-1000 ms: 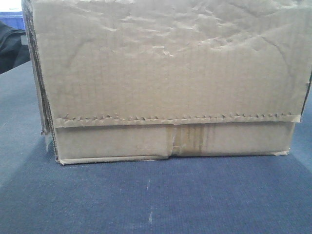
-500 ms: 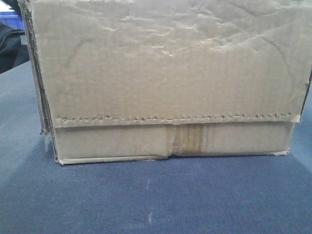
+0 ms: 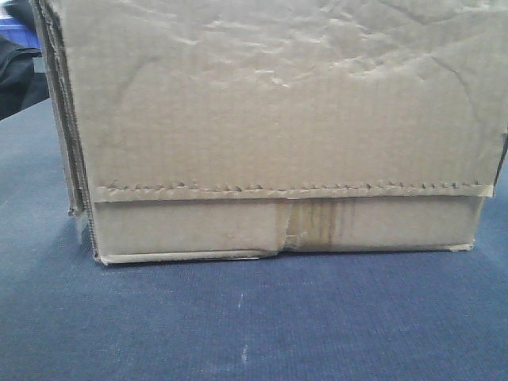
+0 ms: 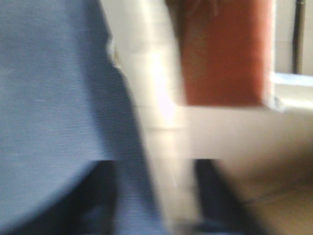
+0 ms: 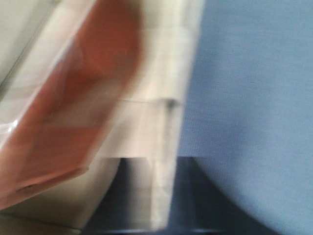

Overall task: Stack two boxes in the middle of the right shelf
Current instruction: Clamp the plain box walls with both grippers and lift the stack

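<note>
Front view, and a brown cardboard carton (image 3: 278, 135) fills nearly the whole frame, sitting flat on the blue cloth-covered table (image 3: 238, 325), right up close to the camera. Its big creased flap (image 3: 333, 71) folds down over the front, ending in a jagged tape edge (image 3: 294, 190). Below that there's a strip of yellowish tape (image 3: 313, 226) on the centre seam, touching the table line. Off at the far left, a black object (image 3: 14, 75) peeks out beside the carton.

Over to the left wrist view, badly blurred: blue cloth on the left, a pale cardboard edge (image 4: 159, 98) running down the middle, a reddish-brown panel (image 4: 225, 54) upper right. Dark shapes flank that edge at the bottom. That's the left pincer (image 4: 161, 205), but I can't tell whether it's spread or pinching.

Right wrist view mirrors it: cloth on the right, pale edge in the centre, reddish-brown on the left. The right pincer (image 5: 156, 196) is a dark smear, and its state can't be made out either.
</note>
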{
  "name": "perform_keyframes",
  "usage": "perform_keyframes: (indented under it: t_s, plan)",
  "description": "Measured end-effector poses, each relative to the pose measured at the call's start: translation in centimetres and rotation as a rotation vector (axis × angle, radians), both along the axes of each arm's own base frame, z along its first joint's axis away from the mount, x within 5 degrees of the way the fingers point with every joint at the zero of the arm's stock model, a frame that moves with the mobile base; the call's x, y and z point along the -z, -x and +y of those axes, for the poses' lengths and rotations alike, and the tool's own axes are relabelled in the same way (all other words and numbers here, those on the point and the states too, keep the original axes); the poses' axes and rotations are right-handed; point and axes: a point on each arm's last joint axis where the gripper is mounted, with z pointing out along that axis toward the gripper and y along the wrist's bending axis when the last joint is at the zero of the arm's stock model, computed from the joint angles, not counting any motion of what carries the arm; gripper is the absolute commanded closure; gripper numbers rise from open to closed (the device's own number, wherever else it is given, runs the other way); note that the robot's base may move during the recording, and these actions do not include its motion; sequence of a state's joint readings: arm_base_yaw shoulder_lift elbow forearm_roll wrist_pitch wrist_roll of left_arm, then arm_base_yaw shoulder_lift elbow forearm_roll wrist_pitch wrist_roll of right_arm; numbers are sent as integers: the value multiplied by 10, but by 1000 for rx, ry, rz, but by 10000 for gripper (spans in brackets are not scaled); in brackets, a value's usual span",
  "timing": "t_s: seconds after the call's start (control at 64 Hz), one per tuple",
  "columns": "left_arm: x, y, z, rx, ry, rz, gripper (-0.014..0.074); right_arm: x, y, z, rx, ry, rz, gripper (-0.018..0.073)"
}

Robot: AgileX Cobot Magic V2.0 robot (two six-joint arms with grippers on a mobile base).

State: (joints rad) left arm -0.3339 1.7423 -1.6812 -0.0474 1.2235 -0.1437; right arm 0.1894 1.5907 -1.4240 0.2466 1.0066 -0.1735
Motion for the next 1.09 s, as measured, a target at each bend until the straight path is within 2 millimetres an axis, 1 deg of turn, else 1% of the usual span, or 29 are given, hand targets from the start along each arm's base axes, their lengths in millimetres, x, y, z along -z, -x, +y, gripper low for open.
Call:
perform_keyframes:
  t_s: [0.391, 0.5, 0.594, 0.672, 0.844, 0.938, 0.969, 1.062, 1.094]
  plan:
    - [-1, 0, 0, -44, 5, 0, 708, -1, 0, 0, 0, 1, -2, 715]
    - [-8, -1, 0, -52, 15, -17, 708, -7, 6, -1, -3, -1, -9, 715]
    - [-20, -2, 0, -55, 28, -48, 708, -18, 13, -3, -3, -3, -36, 715]
    - [-35, 0, 0, -55, 43, -92, 708, -32, 20, -5, 1, -10, -79, 715]
    - [-77, 12, 6, -58, 80, -219, 708, -76, 34, -8, 11, -36, -220, 715]
    - [-106, 25, 11, -60, 103, -307, 708, -108, 43, -9, 11, -63, -319, 715]
    - [-113, 29, 13, -62, 102, -331, 708, -114, 45, -9, 11, -69, -337, 715]
    - [-141, 45, 20, -65, 128, -422, 708, -145, 57, -10, 3, -102, -423, 715]
    - [-149, 49, 21, -66, 135, -446, 708, -152, 60, -10, 1, -110, -441, 715]
